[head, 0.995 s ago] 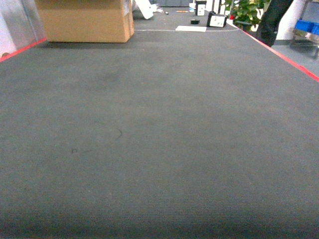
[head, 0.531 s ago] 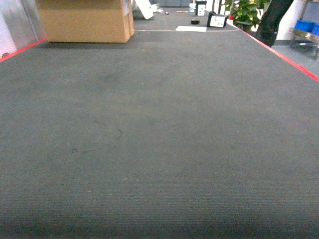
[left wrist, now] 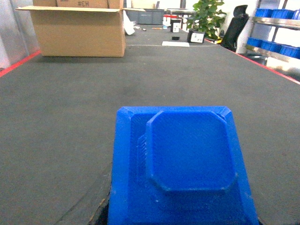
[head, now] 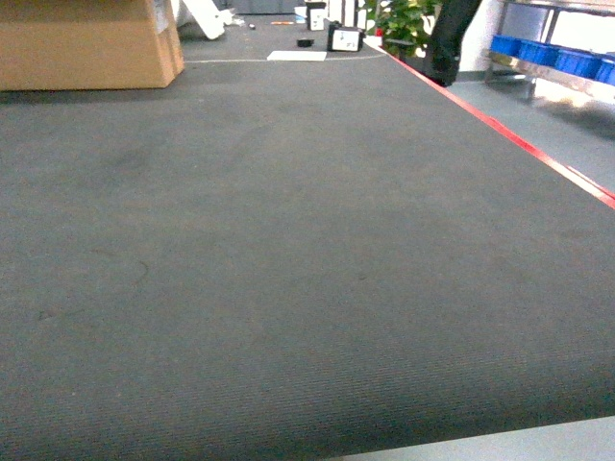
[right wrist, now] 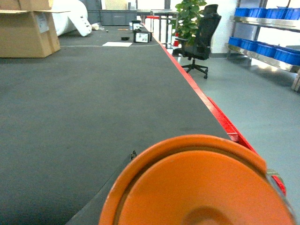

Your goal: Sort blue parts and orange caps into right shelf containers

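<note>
Head view swung right since earlier frame: box now at 10 o'clock, shelf with blue containers at 2 | blue part fills left wrist view, orange cap right, presumably carried for sorting | jaws unseen, cannot tell | counter

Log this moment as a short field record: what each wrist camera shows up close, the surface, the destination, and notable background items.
left wrist view: blue part fills the lower frame, close to the camera
right wrist view: orange cap fills the lower frame, close to the camera
grippers: fingers not visible in any view
surface: dark grey table with a red edge, bare in the head view
destination: blue containers on a steel shelf, far right, across the floor
background: cardboard box at the far left of the table; black office chair; green plant
</note>
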`<state>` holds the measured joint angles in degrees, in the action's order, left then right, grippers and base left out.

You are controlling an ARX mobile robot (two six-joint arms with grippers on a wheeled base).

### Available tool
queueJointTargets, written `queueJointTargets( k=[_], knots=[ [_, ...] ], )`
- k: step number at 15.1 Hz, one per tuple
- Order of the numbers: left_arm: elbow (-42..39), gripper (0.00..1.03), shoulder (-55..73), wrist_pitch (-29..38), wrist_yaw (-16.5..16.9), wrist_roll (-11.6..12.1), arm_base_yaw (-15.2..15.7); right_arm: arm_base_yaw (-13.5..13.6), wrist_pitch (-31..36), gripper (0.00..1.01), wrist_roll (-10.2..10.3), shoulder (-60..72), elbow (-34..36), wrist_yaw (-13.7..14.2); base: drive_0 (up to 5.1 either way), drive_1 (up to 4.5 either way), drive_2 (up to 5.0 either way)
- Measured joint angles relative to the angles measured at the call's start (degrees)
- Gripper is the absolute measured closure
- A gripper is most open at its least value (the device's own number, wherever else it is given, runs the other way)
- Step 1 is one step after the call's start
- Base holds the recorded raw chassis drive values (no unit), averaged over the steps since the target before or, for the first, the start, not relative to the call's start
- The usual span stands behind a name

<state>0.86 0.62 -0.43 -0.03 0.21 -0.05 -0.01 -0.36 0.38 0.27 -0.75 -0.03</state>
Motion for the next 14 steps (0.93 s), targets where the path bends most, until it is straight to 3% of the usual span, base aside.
queueJointTargets(
  k=[14],
  knots=[
    [0.00,0.59,-0.02,0.00,0.00,0.00,0.00,0.00,0.02,0.57,0.00,0.00,0.00,0.02,-1.6,-1.64,-1.6]
  ],
)
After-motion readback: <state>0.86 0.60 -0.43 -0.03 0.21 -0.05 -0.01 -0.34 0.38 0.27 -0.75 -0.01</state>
